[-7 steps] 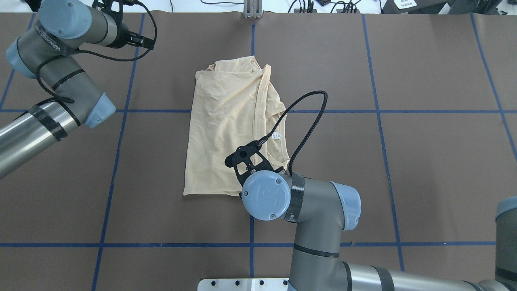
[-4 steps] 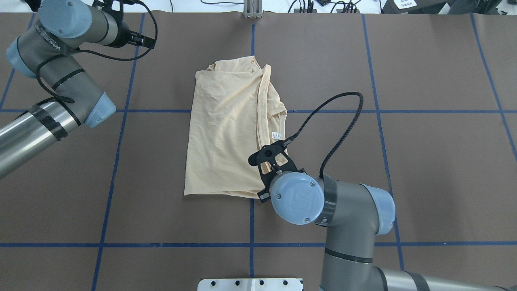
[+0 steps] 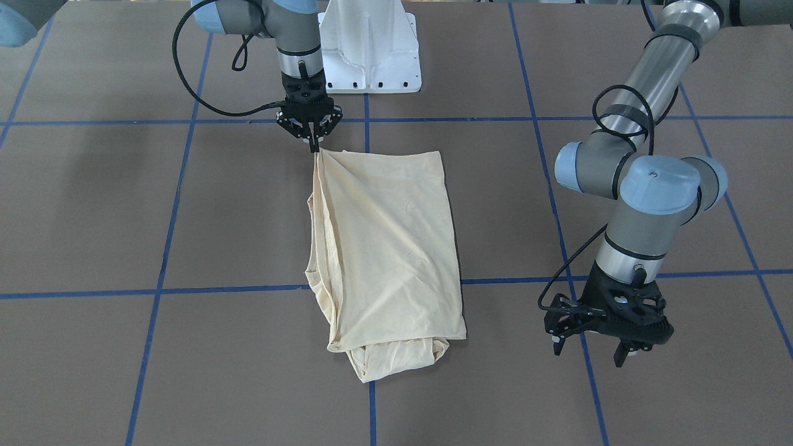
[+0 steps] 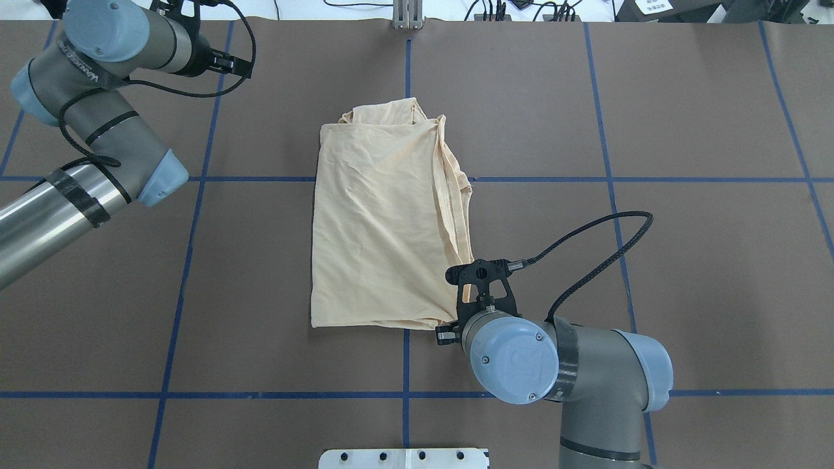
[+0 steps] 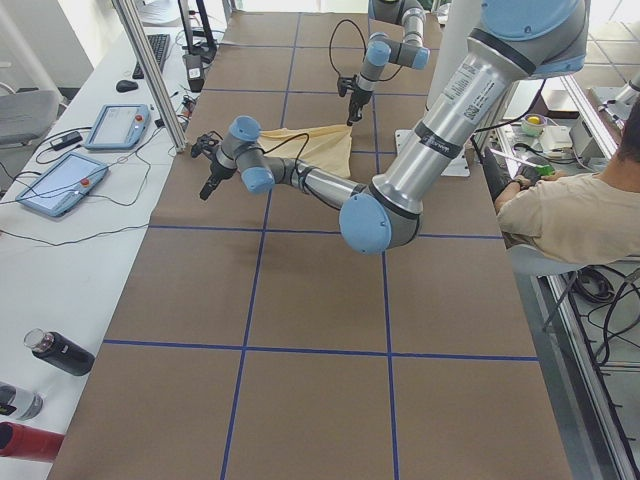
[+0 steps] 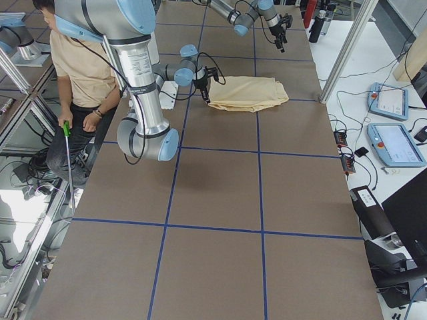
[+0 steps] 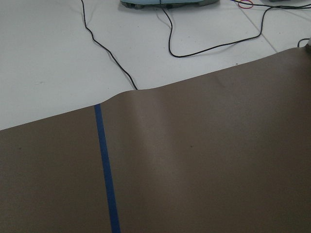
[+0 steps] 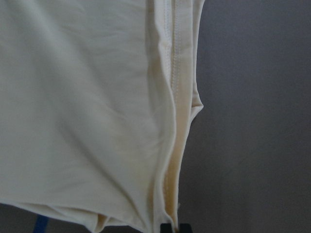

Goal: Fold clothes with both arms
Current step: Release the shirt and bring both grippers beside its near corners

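The cream shirt (image 4: 381, 215) lies folded lengthwise into a long rectangle at the table's centre, and it also shows in the front view (image 3: 390, 248). My right gripper (image 3: 315, 147) is shut on the shirt's near right corner, close to the robot's base. In the overhead view the right wrist (image 4: 515, 355) covers that gripper. The right wrist view shows the shirt's layered hem (image 8: 172, 126) running up from the fingertips (image 8: 167, 227). My left gripper (image 3: 588, 352) hovers open and empty over bare table, far from the shirt on the robot's left.
Brown table cover with blue tape lines (image 4: 404, 394). The white pedestal base (image 3: 372, 49) stands just behind the right gripper. Cables and a tablet lie beyond the table's far edge (image 7: 170, 29). A seated person (image 5: 570, 210) is beside the robot's side of the table.
My right gripper moved to the overhead view's right and toward the base, pulling the shirt's corner along. The folded layer flattened, and the neck label no longer shows. The left arm stayed still.
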`<state>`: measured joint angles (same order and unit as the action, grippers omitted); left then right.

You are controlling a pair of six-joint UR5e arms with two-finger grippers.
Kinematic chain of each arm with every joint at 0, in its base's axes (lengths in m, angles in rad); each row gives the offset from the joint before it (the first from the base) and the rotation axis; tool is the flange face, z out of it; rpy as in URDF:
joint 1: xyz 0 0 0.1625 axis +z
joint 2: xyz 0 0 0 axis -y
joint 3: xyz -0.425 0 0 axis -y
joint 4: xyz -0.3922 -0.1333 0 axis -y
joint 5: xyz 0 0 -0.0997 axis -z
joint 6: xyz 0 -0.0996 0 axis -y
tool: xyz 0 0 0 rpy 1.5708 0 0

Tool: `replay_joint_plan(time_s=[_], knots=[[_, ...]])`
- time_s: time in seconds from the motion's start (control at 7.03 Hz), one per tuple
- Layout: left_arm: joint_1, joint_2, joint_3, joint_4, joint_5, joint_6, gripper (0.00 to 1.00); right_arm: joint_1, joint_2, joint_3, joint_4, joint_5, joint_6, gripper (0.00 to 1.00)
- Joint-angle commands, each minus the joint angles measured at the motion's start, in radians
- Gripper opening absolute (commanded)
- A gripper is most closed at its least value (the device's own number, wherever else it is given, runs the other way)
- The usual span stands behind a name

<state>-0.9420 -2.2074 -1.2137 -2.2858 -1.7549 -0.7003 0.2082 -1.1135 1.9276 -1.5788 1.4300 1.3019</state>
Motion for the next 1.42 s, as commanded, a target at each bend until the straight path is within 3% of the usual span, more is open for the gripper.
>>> replay_joint_plan(time_s=[0.0, 0.28, 0.57, 0.71, 0.85, 1.0, 1.28], knots=[[0.000, 0.002, -0.030, 0.011, -0.070, -0.008, 1.00, 0.022, 0.011, 0.002, 0.050, -0.016, 0.020, 1.00], [0.003, 0.027, -0.111, 0.014, -0.183, -0.127, 1.00, 0.138, 0.014, 0.002, 0.083, 0.036, 0.011, 1.00], [0.092, 0.134, -0.307, 0.017, -0.218, -0.282, 1.00, 0.267, -0.003, 0.011, 0.088, 0.169, -0.121, 1.00], [0.161, 0.196, -0.423, 0.043, -0.207, -0.371, 1.00, 0.298, -0.047, 0.024, 0.138, 0.184, -0.142, 1.00], [0.239, 0.243, -0.555, 0.130, -0.193, -0.417, 1.00, 0.334, -0.136, 0.024, 0.293, 0.269, -0.154, 1.00], [0.335, 0.309, -0.667, 0.193, -0.117, -0.474, 1.00, 0.377, -0.204, 0.025, 0.359, 0.333, -0.174, 1.00], [0.513, 0.373, -0.710, 0.192, 0.022, -0.655, 1.00, 0.399, -0.212, 0.021, 0.358, 0.333, -0.188, 1.00]])
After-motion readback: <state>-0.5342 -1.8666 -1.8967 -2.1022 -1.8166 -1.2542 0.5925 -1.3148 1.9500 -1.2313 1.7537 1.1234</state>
